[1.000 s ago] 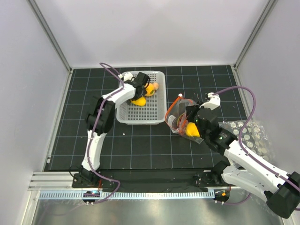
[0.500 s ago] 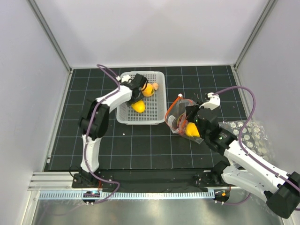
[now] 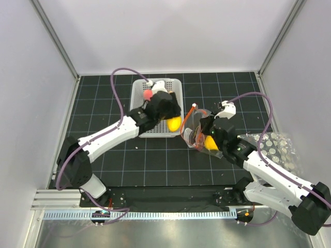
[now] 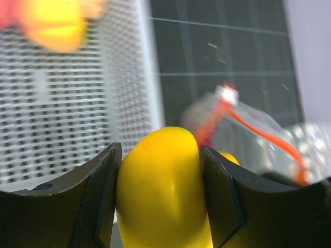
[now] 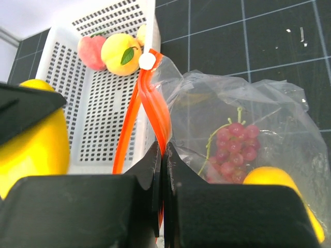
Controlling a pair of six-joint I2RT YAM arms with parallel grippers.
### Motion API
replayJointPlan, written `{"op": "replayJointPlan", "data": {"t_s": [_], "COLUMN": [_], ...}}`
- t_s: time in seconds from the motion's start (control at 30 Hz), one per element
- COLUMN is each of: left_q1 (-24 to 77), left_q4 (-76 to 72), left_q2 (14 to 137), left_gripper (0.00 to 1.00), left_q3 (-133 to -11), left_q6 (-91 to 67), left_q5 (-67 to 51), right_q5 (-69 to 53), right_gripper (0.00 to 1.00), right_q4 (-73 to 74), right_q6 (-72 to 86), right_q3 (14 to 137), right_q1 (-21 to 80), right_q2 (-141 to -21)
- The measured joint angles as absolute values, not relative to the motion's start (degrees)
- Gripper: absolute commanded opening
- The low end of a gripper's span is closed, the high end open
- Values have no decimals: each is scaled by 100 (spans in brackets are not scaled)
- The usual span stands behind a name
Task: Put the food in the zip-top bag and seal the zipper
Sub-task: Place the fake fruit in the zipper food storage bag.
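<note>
**Obscured areas.** In the top view the left arm (image 3: 111, 135) covers the middle of the white basket (image 3: 138, 89), and the right gripper hides the right-hand part of the zip-top bag (image 3: 195, 120). In the left wrist view the frame edge cuts off the lower part of the yellow fruit (image 4: 160, 191). The fruit in that view's top left corner is only a yellow and pink blur. In the right wrist view a small pale piece (image 5: 140, 34) is partly hidden behind the basket's rim.

**Materials.** The basket is rigid perforated plastic. The bag is clear, crinkled film with a thin red-orange zipper (image 5: 153, 106) that ends in a white tab. The fruit is smooth and glossy. A clear dotted sheet (image 3: 275, 147) lies near the right edge of the dark gridded surface.

**Count.**
- Bag: one bunch of dark red grapes (image 5: 235, 150) and one yellow piece (image 5: 279, 181).
- Basket: one pink-red peach (image 5: 92, 50), one yellow-orange fruit (image 5: 123, 53) with a green leaf, and the pale piece.

**Jaws.** The left jaws grip the yellow fruit on both sides, over the basket's right rim and just beside the bag mouth. The right jaws are closed on the zipper, pinching it. The bag sits right of the surface's centre, just beside the basket
</note>
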State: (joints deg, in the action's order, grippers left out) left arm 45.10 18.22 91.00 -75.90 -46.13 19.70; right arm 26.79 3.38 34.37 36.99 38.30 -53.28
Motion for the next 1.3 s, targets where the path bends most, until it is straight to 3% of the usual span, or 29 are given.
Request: {"op": "replayJointPlan", "data": {"t_s": [0.17, 0.6, 0.83, 0.93, 1.07, 1.13, 1.17, 1.3], "left_q1": [5266, 5710, 6125, 6366, 6580, 6648, 6670, 6696], "left_q4": [1050, 1, -226, -311, -340, -333, -338, -307], "left_q2": [8997, 8897, 8897, 8897, 8954, 9011, 9041, 9133], "left_gripper": [40, 41, 45, 50, 77, 82, 90, 98], "left_q3": [-7376, -6779, -6779, -6783, -6864, -6932, -6958, -7019], "left_q6": [-3999, -3406, -3011, -2746, -2460, -2349, -2320, -2215], "left_q5": [1942, 2305, 2727, 2993, 3310, 3459, 3514, 3642], "right_q5": [2397, 1734, 1616, 1605, 1680, 1798, 1883, 2091], "right_gripper": [1, 1, 1, 1, 1, 1, 1, 1], "right_q4": [259, -628, -821, -847, -816, -784, -762, -676], "right_q6": [3382, 3369, 3452, 3470, 3487, 3494, 3507, 3542], "right_q3": [3701, 3063, 3020, 3020, 3020, 3020, 3020, 3020], "right_q1": [3830, 3830, 3830, 3830, 3830, 3826, 3824, 3824], "right_q2": [-5310, -4025, -3938, -3935, -3922, -3903, -3898, -3907]}}
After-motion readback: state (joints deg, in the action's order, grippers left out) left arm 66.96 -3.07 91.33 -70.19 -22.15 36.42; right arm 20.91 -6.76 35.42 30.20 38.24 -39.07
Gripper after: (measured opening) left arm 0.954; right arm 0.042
